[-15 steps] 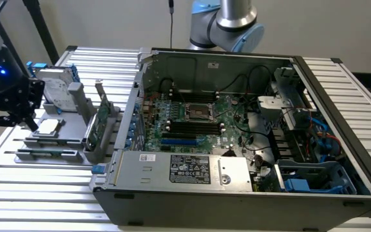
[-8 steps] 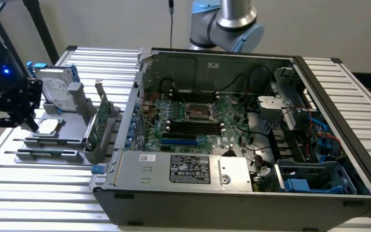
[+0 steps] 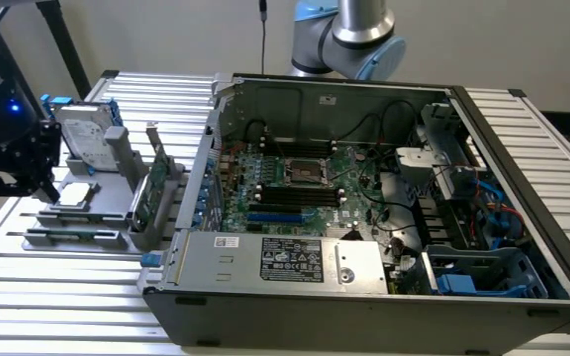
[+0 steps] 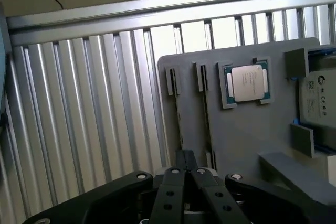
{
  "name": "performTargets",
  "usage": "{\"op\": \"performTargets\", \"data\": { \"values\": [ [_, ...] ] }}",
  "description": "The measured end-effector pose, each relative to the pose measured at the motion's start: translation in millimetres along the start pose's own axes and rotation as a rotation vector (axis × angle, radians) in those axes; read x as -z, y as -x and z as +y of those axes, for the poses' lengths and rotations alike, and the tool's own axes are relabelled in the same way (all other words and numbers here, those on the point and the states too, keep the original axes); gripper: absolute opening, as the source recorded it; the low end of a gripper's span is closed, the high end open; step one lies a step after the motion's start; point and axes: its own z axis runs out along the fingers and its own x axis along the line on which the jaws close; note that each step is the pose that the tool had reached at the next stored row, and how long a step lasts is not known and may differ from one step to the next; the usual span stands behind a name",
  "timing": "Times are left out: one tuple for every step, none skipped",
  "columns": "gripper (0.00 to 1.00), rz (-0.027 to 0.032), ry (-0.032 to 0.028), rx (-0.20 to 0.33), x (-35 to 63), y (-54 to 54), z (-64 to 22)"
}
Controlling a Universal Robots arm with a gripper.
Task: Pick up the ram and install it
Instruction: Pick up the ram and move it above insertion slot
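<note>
Two slim rams stand on edge in narrow slots of a grey holder (image 4: 241, 129), one ram (image 4: 178, 119) beside the other (image 4: 207, 114). In the exterior view a ram (image 3: 72, 235) shows as a dark-green strip at the holder's near end. My gripper (image 4: 185, 165) is shut with its fingertips pressed together and nothing between them. It hovers just above the end of the two ram slots. In the exterior view the gripper (image 3: 39, 185) hangs over the holder's left side. The motherboard's black slots (image 3: 295, 194) lie inside the open computer case (image 3: 364, 297).
On the holder lie a processor chip (image 4: 247, 82), a silver hard drive (image 3: 85, 144) and an upright green card (image 3: 151, 189). The holder and case rest on a slatted metal table (image 3: 67, 311). Cables and drive cages fill the case's right side (image 3: 463, 215).
</note>
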Motion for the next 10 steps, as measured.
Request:
{"op": "performTargets", "data": {
  "values": [
    [0.11,0.0003,-0.0001,0.018,-0.2,0.0,0.0],
    [0.11,0.0005,-0.0002,0.036,-0.4,0.0,0.0],
    [0.11,0.0007,-0.0003,0.055,-0.6,0.0,0.0],
    [0.11,0.001,-0.0004,0.073,-0.7,0.0,0.0],
    [0.11,0.0013,-0.0005,0.091,-0.8,0.0,0.0],
    [0.11,0.0014,-0.0007,0.109,-0.9,0.1,0.0],
    [0.11,0.0015,-0.0008,0.12,-0.9,0.2,0.1],
    [0.11,0.0016,-0.0009,0.122,-0.9,0.2,0.1],
    [0.11,0.0016,-0.0009,0.122,-0.9,0.2,0.1],
    [0.11,0.0017,-0.0008,0.122,-0.9,0.2,0.1]
  ]
}}
